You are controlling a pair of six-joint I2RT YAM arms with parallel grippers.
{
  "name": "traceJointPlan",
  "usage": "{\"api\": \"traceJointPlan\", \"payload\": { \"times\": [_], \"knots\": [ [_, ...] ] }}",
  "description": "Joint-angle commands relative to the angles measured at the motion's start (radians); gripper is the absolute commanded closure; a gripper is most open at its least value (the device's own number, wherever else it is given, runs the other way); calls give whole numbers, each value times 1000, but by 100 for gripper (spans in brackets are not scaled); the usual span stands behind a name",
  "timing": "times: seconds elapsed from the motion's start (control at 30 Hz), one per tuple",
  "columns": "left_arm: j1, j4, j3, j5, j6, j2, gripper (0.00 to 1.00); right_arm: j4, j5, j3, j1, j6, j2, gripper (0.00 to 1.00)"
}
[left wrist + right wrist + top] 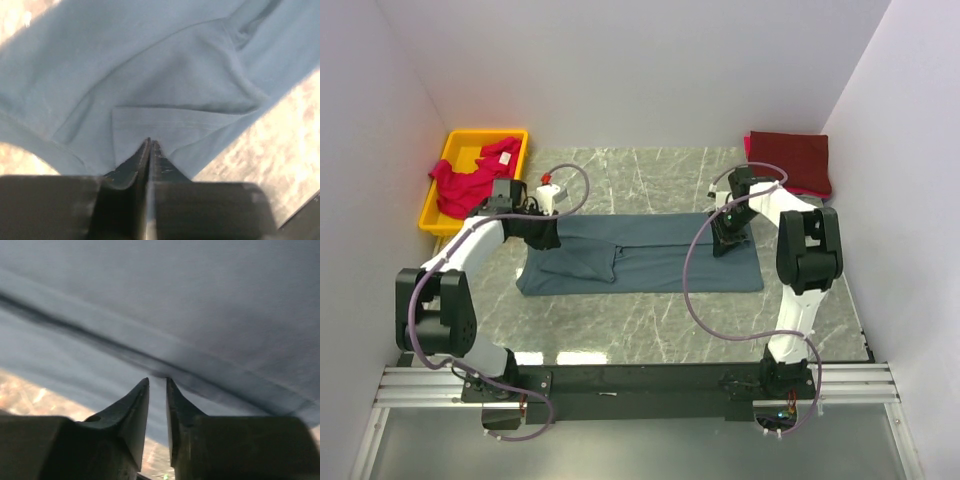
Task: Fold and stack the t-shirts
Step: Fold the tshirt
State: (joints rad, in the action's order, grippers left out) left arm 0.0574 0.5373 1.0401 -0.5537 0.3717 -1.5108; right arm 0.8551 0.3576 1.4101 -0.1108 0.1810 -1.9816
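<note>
The maroon shirt (790, 158) lies folded beyond the half-folded blue shirt (670, 262); the red shirt (470, 180) is still unfolded. The left hand (149, 142) is shut above the blue shirt; the right hand (157, 382) is barely open.

Tabletop (650, 325) open nearside; yellow bin (465, 150), maroon t-shirt (790, 158) crowd far corners.

My left gripper (546, 232) and right gripper (730, 240) were on opposite ends of the blue-grey t-shirt (660, 264). Red t-shirt (460, 186) lay in the yellow bin (470, 150); maroon t-shirt (790, 158) sat folded far right.
</note>
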Motion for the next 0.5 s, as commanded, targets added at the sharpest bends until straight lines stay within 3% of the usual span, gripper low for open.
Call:
{"api": "traceJointPlan", "payload": {
  "times": [0.0, 0.27, 0.47],
  "knots": [
    [62, -77, -46, 194, -333, 24, 99, -36, -95, 33, 7, 0, -5, 75],
    [90, -126, -71, 371, -476, -132, 100, -37, -161, -71, -24, 17, -2, 90],
    [88, -151, 81, 442, -453, -337, 100, -56, -144, -239, -87, 38, 62, 92]
  ]
}}
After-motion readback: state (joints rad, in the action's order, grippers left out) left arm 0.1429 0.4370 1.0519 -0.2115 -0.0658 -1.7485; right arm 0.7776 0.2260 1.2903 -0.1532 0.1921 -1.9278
